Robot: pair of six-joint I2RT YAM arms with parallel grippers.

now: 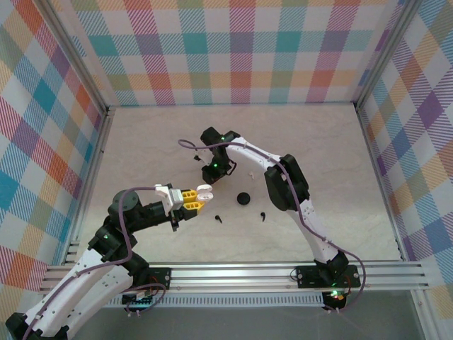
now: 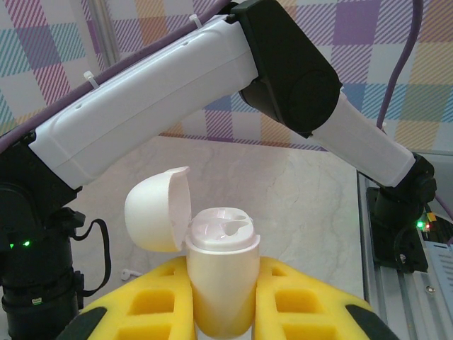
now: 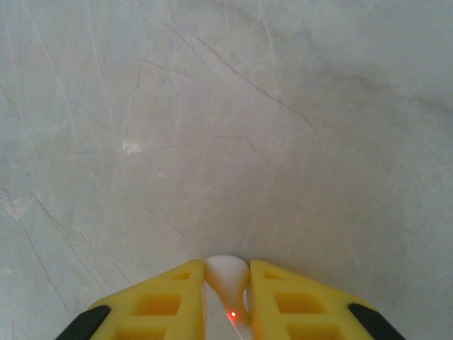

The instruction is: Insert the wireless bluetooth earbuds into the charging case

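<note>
Looking down from the top camera, you see your left gripper (image 1: 192,201) lifted above the table (image 1: 340,163), its yellow fingers (image 2: 311,304) clamped on the white charging case (image 1: 203,191). The left wrist camera shows this case (image 2: 221,283) upright between the pads, its domed lid (image 2: 157,210) swung open to the left and the moulded seats on top exposed, with nothing seated in them. Your right arm (image 2: 177,92) crosses the background of that view. Your right gripper (image 1: 214,168) points down at the marble, farther from the bases than the left one and near it. In the right wrist camera its fingers (image 3: 166,297) are closing on a white earbud (image 3: 226,270), whose rounded tip pokes out between them above a tiny red light; whether it touches the table you cannot tell. Two black earbuds lie loose on the table, one (image 1: 218,218) just in front of the left gripper, the other (image 1: 262,214) to its right. A black round case (image 1: 243,197) sits between them, a little farther back. A small white speck (image 1: 251,172) beside the right arm may be another earbud, though it is too small to tell.
</note>
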